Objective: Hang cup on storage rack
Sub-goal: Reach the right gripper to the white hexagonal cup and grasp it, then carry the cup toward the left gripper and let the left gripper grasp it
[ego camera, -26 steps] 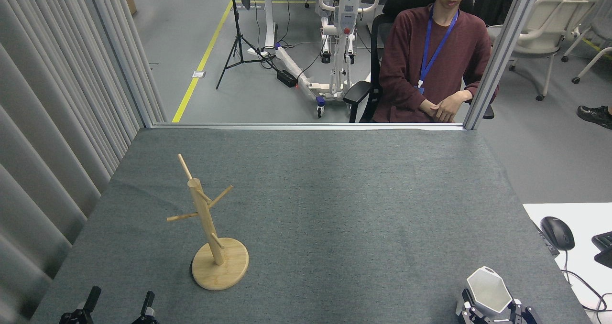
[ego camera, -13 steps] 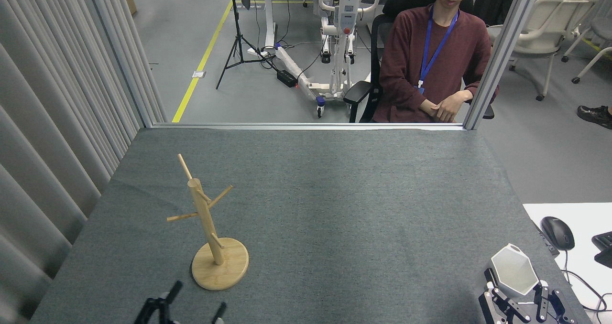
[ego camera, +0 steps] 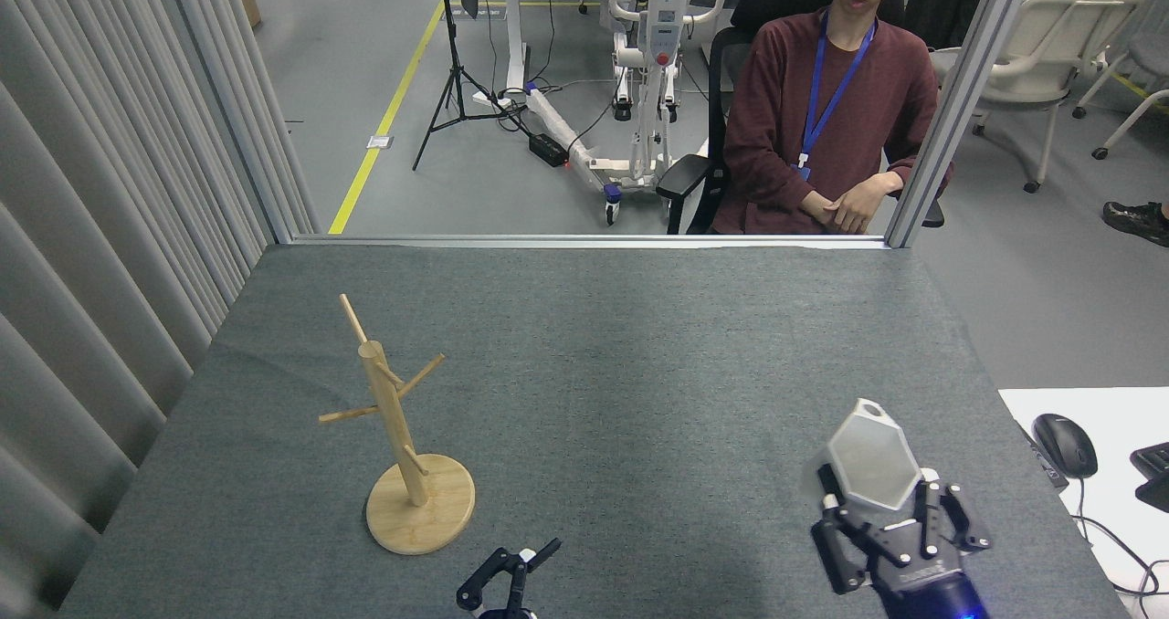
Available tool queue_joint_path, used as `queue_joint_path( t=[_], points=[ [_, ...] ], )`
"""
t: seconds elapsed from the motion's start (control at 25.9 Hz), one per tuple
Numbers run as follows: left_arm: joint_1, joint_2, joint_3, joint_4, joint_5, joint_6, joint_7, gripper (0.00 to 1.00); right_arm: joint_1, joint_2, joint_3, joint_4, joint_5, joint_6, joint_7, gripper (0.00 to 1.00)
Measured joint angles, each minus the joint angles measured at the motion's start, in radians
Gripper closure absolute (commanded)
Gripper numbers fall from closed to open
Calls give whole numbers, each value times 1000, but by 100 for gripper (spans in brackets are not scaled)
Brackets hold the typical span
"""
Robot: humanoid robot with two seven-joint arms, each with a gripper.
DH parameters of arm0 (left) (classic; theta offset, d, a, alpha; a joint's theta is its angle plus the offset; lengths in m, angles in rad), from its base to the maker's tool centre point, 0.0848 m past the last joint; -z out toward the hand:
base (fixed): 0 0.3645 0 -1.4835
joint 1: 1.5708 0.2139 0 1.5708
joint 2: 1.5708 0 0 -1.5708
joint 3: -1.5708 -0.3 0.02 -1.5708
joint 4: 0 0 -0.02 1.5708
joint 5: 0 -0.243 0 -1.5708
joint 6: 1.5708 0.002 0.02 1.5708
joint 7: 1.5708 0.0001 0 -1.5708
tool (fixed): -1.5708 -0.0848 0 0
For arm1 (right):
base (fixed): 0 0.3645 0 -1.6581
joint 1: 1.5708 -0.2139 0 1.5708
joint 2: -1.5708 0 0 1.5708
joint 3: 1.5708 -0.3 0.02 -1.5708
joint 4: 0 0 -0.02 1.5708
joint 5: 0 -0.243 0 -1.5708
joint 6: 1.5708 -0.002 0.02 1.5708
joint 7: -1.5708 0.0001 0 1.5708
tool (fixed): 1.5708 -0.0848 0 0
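The white faceted cup [ego camera: 869, 459] is held above the grey table at the lower right, its hexagonal rim facing me and its pierced tab handle pointing up and away. My right gripper [ego camera: 875, 500] is shut on the cup's lower body. The wooden storage rack [ego camera: 398, 427] stands at the left on its round base, its thin pegs bare. My left gripper [ego camera: 521, 564] is at the bottom centre, right of the rack's base, its fingers apart and holding nothing.
A grey slatted wall [ego camera: 110, 236] runs along the table's left edge. A person [ego camera: 826, 108] sits behind the far edge beside a metal post [ego camera: 950, 108]. A white side desk [ego camera: 1096, 473] with a black mouse [ego camera: 1065, 444] lies to the right.
My right gripper has lifted the cup up and leftward, further onto the table. My left gripper has moved right along the bottom edge, from the left corner to the centre.
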Motion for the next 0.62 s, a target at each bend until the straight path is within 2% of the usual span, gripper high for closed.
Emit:
queue_joint_path(
  t=[0.23,0.62],
  points=[
    [-8,-25,-24,11,-17,3,-8,0,38,73,129,-60,85,-28,-1,49],
    [-1,-25,-23,-7,-18,5,-9,0,95,131,261,-67,189,-38,-5,49]
  ],
)
